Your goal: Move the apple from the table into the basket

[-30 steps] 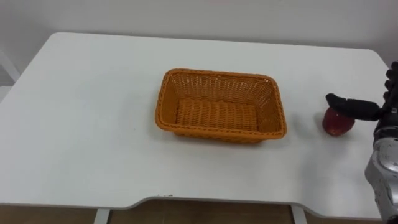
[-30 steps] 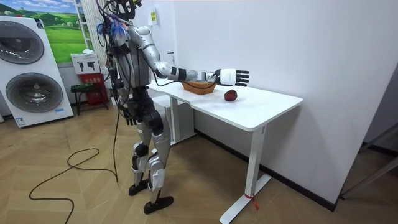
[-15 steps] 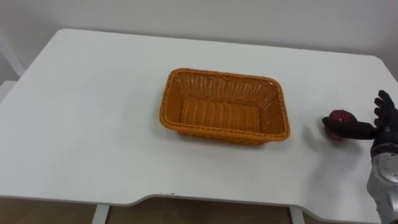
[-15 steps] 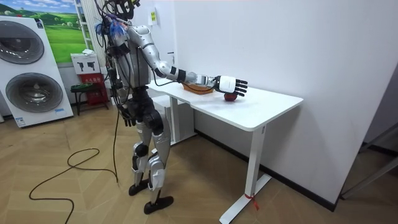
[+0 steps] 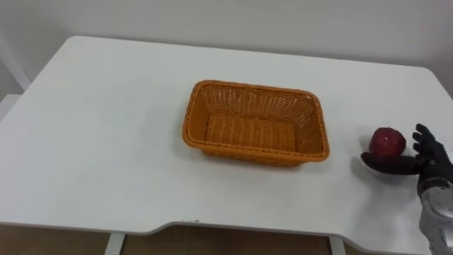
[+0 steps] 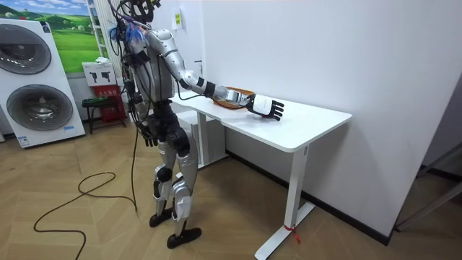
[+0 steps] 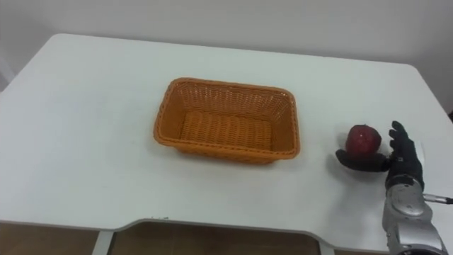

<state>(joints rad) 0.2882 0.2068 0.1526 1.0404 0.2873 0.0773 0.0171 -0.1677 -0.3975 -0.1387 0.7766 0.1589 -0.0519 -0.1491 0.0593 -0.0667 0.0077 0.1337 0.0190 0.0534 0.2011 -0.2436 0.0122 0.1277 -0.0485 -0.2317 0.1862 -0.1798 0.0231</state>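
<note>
Flanking the apple (image 5: pixel 388 141) near the table's (image 5: pixel 106 142) right edge, the right hand (image 5: pixel 423 161) is spread open.

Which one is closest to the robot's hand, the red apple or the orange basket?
The red apple. It sits right beside the open right hand, whose thumb reaches in front of it. The orange basket stands apart, in the middle of the table.

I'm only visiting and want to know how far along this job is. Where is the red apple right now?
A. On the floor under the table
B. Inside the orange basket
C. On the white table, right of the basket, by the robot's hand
C: the apple sits on the table to the right of the basket, which holds nothing, and the right hand is open beside it.
</note>
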